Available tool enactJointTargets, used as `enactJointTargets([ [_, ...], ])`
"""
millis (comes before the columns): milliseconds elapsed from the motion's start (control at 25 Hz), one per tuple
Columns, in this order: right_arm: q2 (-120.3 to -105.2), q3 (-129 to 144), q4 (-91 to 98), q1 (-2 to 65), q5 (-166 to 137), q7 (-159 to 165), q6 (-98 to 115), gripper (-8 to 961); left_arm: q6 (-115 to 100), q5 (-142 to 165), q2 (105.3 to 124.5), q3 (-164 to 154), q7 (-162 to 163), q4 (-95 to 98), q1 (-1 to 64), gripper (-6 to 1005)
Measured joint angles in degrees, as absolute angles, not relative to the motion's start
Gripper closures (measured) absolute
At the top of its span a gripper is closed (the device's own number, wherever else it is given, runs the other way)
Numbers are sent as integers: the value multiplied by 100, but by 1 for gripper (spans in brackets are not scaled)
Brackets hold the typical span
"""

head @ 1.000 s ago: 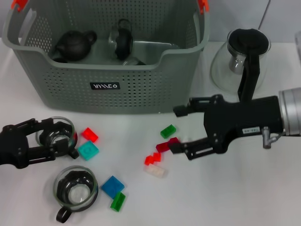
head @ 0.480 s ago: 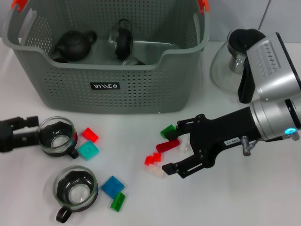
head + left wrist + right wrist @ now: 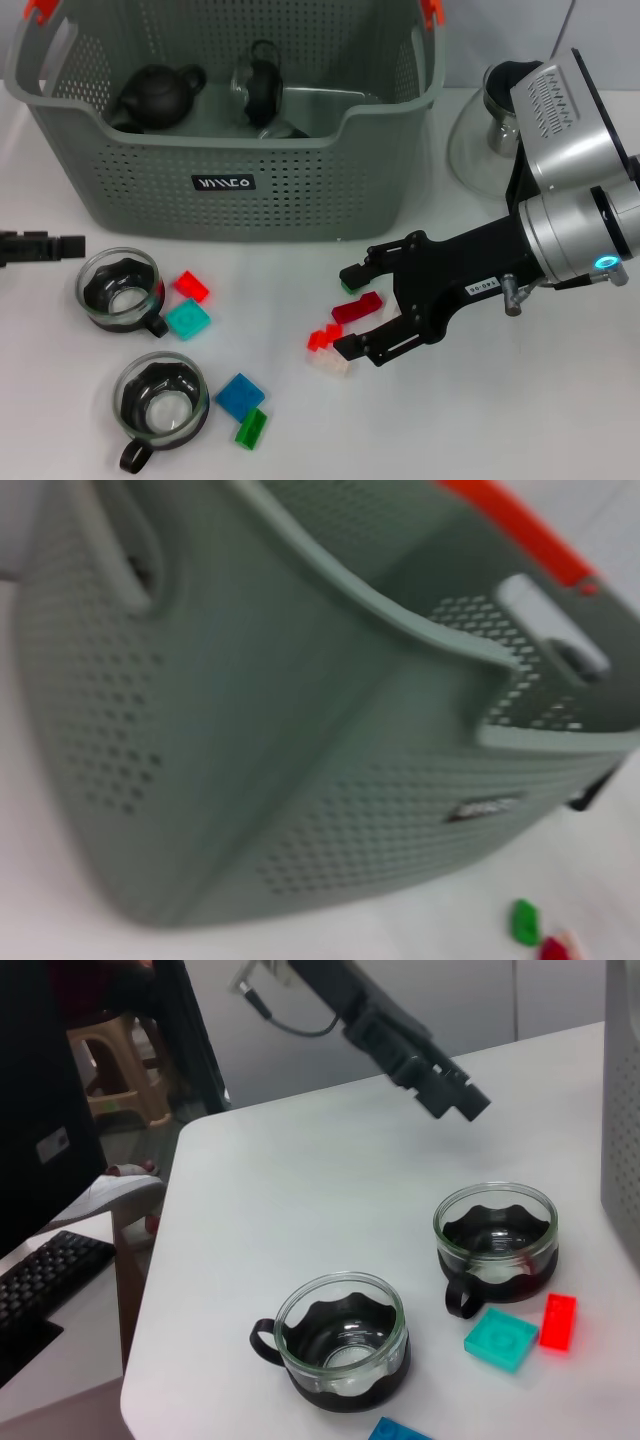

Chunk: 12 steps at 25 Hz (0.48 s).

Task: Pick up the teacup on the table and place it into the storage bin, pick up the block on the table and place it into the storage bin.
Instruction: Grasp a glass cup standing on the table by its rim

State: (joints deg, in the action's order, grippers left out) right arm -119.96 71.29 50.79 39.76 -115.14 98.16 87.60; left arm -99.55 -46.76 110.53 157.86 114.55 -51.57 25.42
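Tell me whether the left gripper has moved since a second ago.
Yes. The left gripper has pulled back off the upper teacup, toward the table's left edge; the cup stays by the red block.

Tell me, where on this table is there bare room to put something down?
Bare table lies at the near right, below the right gripper, and beyond the two teacups toward the table's edge. It is crowded between the cups and the right gripper, where blocks lie scattered before the storage bin. The left gripper is near the left edge.
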Motion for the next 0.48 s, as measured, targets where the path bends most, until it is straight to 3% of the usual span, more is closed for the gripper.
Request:
enactJointTargets([
  [480,-11975,7045,5124,3999,-11511,9914,8762,38,-9320,-3343,11109,15005,12524,-5344,3427,95],
])
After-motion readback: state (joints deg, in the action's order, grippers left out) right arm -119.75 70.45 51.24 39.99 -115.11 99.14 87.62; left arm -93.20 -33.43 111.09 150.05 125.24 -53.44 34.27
